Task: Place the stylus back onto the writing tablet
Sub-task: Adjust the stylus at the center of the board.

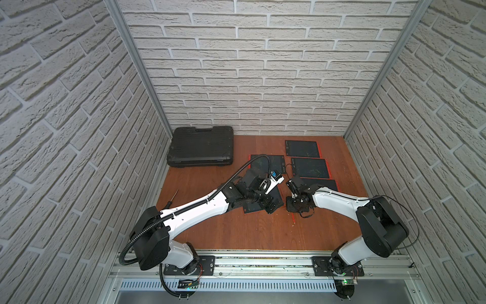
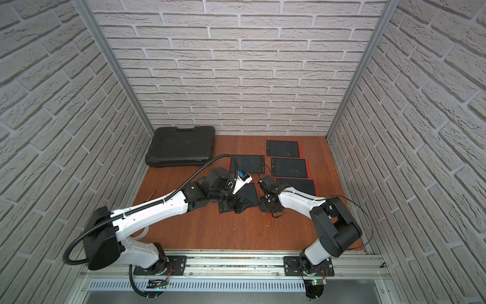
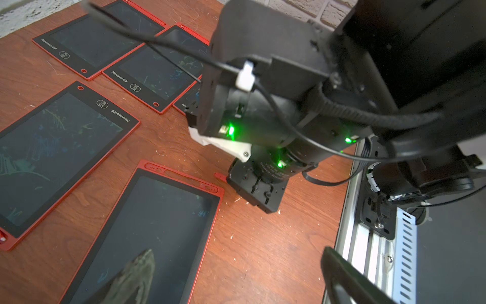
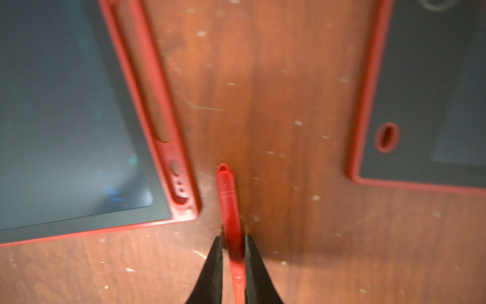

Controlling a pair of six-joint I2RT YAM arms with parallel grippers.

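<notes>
- The stylus (image 4: 229,208) is a slim red plastic rod with a small eyelet at one rounded end. It lies flat on the table in the gap between two tablets.
- In both top views only a thin red sliver of it (image 1: 293,219) shows, poking out from under the right arm's wrist toward the front edge.
- The right gripper (image 4: 234,238) straddles the stylus partway along its length. One tapered matte-black finger sits on each side and the eyelet end reaches out past the tips.
- The jaws are drawn in close against the rod. The wrist picture is blurred, so whether they actually pinch it cannot be told.
- The right arm reaches in from its base with its white forearm angled toward the table's middle and its wrist bent straight down.
- The writing tablet (image 4: 79,118) just beside the stylus has a dark, faintly scribbled screen in a red frame. A long empty slot (image 4: 157,105) runs along the frame edge that faces the stylus.
- The left gripper (image 3: 238,251) hangs over that tablet with its jaws spread wide and nothing between them.
- The left arm stretches diagonally across from its base, with a ribbed black cable looping above it.
- The table (image 1: 236,231) is reddish-brown wood grain, flecked with pale specks.
- Four more red-framed tablets lie flat further back.
- A black moulded case (image 1: 201,150) sits in the far left corner.
</notes>
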